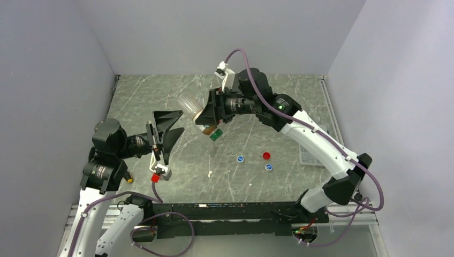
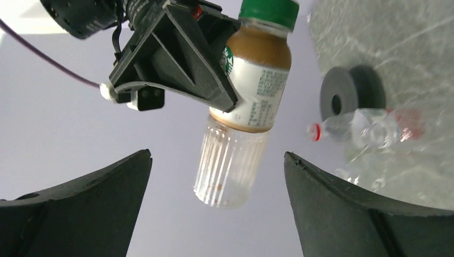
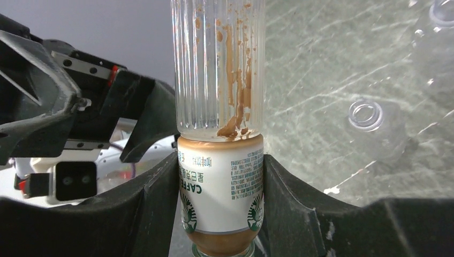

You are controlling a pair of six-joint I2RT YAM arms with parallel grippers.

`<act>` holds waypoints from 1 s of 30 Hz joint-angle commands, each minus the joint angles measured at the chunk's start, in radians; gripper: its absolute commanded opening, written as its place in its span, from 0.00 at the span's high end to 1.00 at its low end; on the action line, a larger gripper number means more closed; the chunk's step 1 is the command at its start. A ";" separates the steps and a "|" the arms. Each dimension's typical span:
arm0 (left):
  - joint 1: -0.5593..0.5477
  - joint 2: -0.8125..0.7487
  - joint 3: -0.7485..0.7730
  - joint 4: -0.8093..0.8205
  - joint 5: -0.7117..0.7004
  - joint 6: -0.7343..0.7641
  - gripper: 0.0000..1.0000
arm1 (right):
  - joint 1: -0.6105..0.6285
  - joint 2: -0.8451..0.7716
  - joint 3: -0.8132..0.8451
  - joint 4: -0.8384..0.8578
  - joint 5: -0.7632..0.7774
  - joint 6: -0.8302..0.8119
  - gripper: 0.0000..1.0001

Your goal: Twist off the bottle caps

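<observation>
Right up close, the black fingers (image 3: 321,214) of the right end effector (image 3: 219,187) squeeze tight around the middle of a ribbed plastic bottle with brown coffee stains and a white-green label (image 3: 219,176). The bottle hangs in the air, tipped over, above the big grey marble-look table (image 1: 160,91). Its bottom points up and away. The left end effector (image 1: 172,128) is spread wide open and holds nothing. It sits near the bottle but does not touch it.

Off to one side, a clear plastic bottle with a red label (image 2: 375,128) lies flat on the table. A plain clear plastic bottle (image 3: 369,115) rests there too, and its mouth is open with no cap on it.

The round green cap (image 1: 216,135) is still on the held bottle. Three tiny loose caps sit close together on the table. One is a red cap (image 1: 266,155), one is a blue-and-white cap (image 1: 240,158), and one is a second blue-and-white cap (image 1: 269,167).

So I think three caps are already off and one is left. The open end effector would need to close on the green cap and twist it.
</observation>
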 commanded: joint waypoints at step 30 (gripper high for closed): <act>-0.011 0.002 0.008 -0.084 -0.157 0.174 0.73 | 0.136 0.268 0.420 -0.122 -0.009 -0.035 0.37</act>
